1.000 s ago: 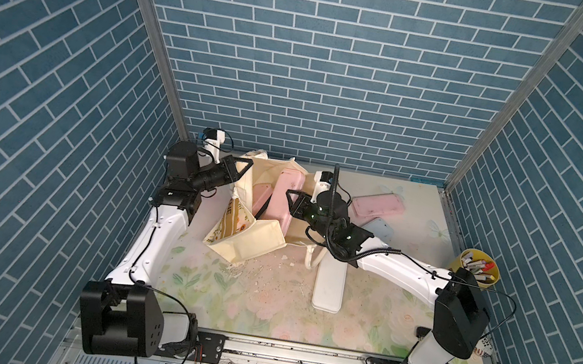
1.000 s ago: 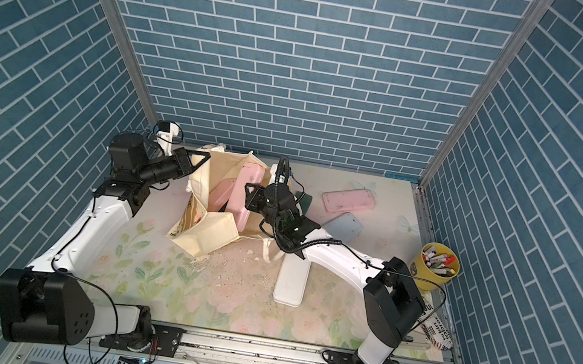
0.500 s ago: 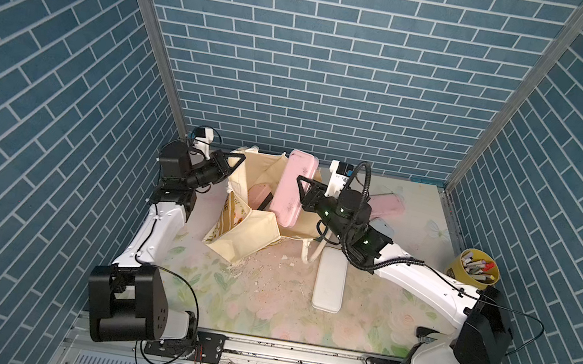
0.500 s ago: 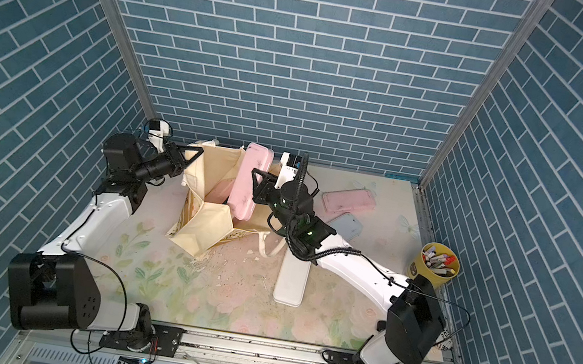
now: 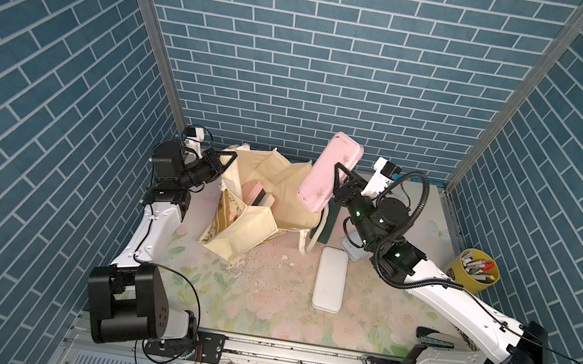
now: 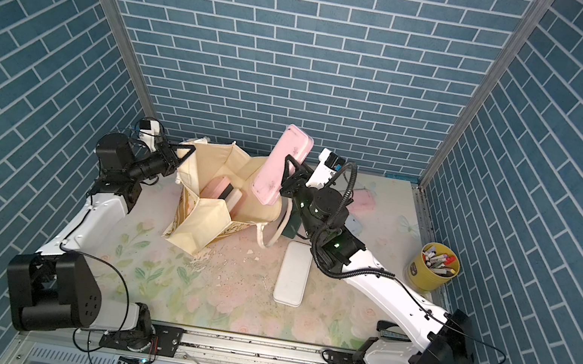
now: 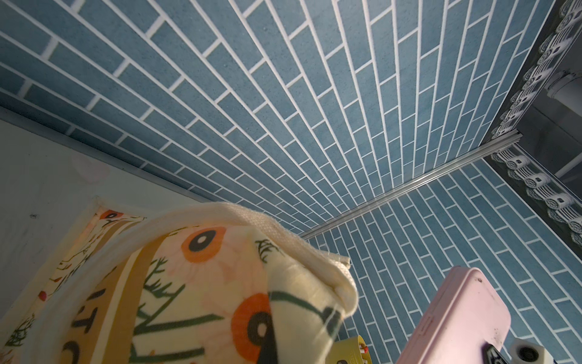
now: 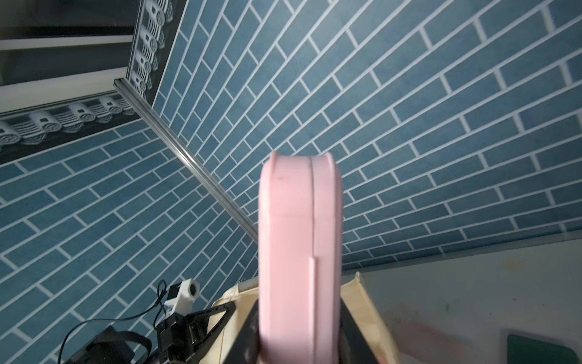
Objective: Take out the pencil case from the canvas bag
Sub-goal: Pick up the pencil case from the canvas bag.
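The cream canvas bag [image 5: 247, 223] [image 6: 204, 220] stands open at the back left of the mat, and its printed panel fills the lower left of the left wrist view [image 7: 189, 283]. My left gripper [image 5: 228, 159] [image 6: 188, 150] is shut on the bag's rim at its left side. The pink pencil case [image 5: 328, 177] [image 6: 282, 167] hangs tilted on end above the bag's right edge, clear of the opening. My right gripper [image 5: 338, 176] [image 6: 290, 169] is shut on its middle. In the right wrist view the pencil case [image 8: 299, 236] rises from between the black fingers [image 8: 248, 334].
More cases [image 5: 254, 195] [image 6: 217, 187] lie inside the bag. A white case [image 5: 330, 278] lies on the mat in front of the right arm, a dark green item [image 5: 327, 220] beside the strap. A yellow pen cup [image 5: 472, 271] stands at the right edge. A pink case [image 6: 362, 202] lies behind.
My right gripper has lifted the pink pencil case up out of the bag and toward the right. The left gripper kept its hold on the rim and shifted slightly.
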Tool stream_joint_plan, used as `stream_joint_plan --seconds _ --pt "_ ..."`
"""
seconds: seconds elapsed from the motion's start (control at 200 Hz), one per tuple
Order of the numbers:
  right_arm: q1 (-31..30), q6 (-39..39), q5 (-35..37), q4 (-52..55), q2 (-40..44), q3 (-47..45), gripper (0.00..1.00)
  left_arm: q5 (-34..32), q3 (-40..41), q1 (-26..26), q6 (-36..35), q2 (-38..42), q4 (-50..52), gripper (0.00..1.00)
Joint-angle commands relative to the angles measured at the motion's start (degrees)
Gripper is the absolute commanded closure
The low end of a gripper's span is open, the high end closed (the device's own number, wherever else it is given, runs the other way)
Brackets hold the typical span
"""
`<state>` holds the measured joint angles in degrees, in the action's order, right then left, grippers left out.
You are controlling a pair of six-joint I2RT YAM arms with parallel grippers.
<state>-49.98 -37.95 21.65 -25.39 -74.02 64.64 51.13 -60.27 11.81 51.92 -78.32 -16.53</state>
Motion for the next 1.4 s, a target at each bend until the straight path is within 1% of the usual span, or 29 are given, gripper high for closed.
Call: stream_joint_plan --seconds 0.0,0.14,0.28,0.41,0.645,0.815,0.89,1.155,1.255,1.295,1.31,1.395 --pt "1.6 2.0 6.6 0.5 3.1 -2.2 1.0 -0.2 -0.5 0.9 -0.3 1.0 -4.4 1.0" --pt "3.6 1.2 9.7 6.2 5.3 -4.0 1.0 -0.3 -0.3 1.3 0.0 1.9 -5.6 1.0" --pt "6.3 -1.8 11.2 13.5 6.4 -5.6 1.0 -0.5 0.0 1.3 -0.1 3.0 -6.6 1.0" --pt "8.1 -5.2 10.5 18.8 6.2 -7.0 1.0 -0.3 0.0 1.4 0.0 3.4 -7.2 1.0" --pt "8.9 -9.5 6.1 23.4 4.0 -9.6 1.0 -0.8 0.6 1.6 0.4 3.8 -8.4 1.0" --pt "9.1 -11.5 0.3 25.6 1.3 -10.1 1.0 -0.7 0.8 1.6 1.0 3.8 -9.5 1.0" --pt "9.1 -12.4 -3.8 25.2 -0.6 -10.2 1.0 -0.5 0.9 1.6 1.3 3.8 -10.0 1.0" --pt "9.0 -18.4 -21.3 18.6 -10.8 -9.2 1.0 0.2 1.6 1.6 4.4 3.1 -14.1 1.0" --pt "8.7 -20.4 -26.0 16.1 -14.7 -8.3 1.0 0.5 1.6 1.6 5.1 2.9 -15.1 1.0" --pt "8.4 -20.9 -26.3 15.6 -16.1 -7.8 1.0 0.5 1.6 1.6 5.3 2.8 -15.2 1.0" --pt "8.3 -21.0 -28.0 15.6 -16.6 -7.6 1.0 0.5 1.6 1.6 5.3 2.8 -15.2 1.0" --pt "7.8 -22.1 -30.7 14.6 -19.2 -6.8 1.0 0.6 1.6 1.6 5.5 2.8 -15.4 1.0"
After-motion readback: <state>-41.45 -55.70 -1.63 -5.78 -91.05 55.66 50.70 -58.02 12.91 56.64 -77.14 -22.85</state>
